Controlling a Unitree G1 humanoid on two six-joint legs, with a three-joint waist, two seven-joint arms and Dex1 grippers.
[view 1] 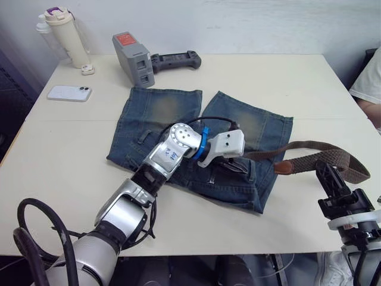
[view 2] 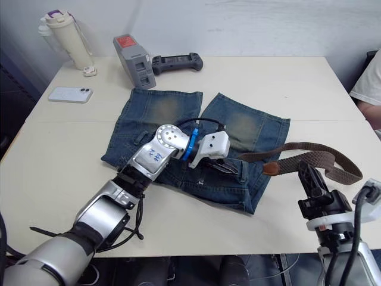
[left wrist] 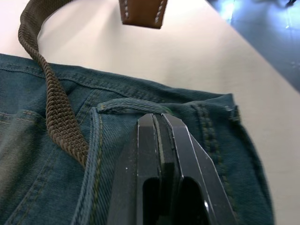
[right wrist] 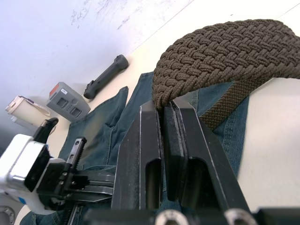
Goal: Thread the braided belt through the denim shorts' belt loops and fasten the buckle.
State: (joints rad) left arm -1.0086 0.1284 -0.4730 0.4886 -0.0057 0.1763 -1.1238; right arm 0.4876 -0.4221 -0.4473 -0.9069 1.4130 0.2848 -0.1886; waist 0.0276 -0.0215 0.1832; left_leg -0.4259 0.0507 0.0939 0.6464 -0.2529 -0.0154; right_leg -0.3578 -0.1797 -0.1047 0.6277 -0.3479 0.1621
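Jaws of my right gripper [right wrist: 161, 110] are clamped on the braided belt [view 1: 333, 154] at the bend of its loop, off the right edge of the denim shorts [view 1: 178, 119], which lie flat on the tabletop [view 1: 286, 83]. My left gripper [left wrist: 159, 123] has its jaws pressed together at the waistband, tips against 1 of the belt loops [left wrist: 133, 106]; whether they pinch any denim I cannot quite tell. From my right grip the belt runs back across the shorts to the waistband beside that loop, and its tan leather tip [view 1: 284, 167] rests just off the shorts' edge. I judge the woven strap light, limp and fairly grippy, so it will sag and twist unless held close to the end being fed; the stiffer leather tip is the better place to take hold for threading. Denim is soft but firm, so a loop should lift without tearing.
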